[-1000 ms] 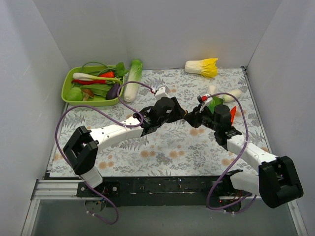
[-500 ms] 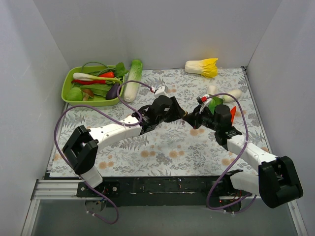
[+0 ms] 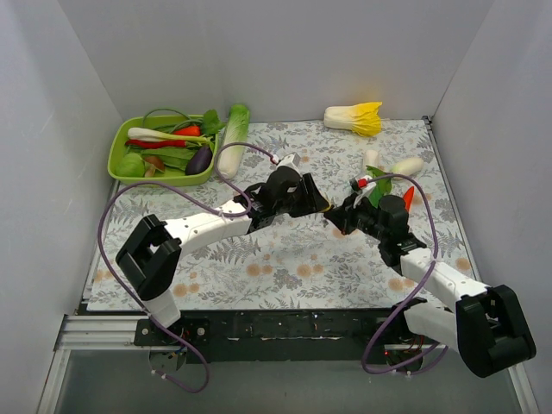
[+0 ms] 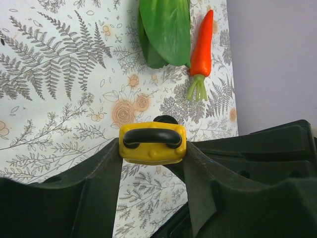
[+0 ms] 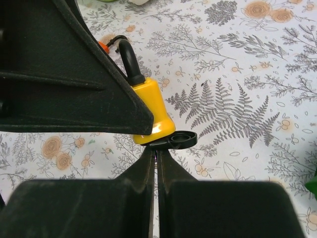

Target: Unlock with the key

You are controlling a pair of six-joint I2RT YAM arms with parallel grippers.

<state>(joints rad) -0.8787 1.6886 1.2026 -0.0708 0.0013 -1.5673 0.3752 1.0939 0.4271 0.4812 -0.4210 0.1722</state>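
In left gripper [image 4: 152,148], yellow padlock [image 5: 151,111], base end facing key [image 5: 177,140]

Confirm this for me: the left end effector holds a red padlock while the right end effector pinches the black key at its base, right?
Not quite. The padlock is yellow, not red; the left wrist view shows it plainly. The rest stands: the left end effector holds it, and the right end effector pinches the black key at its base.
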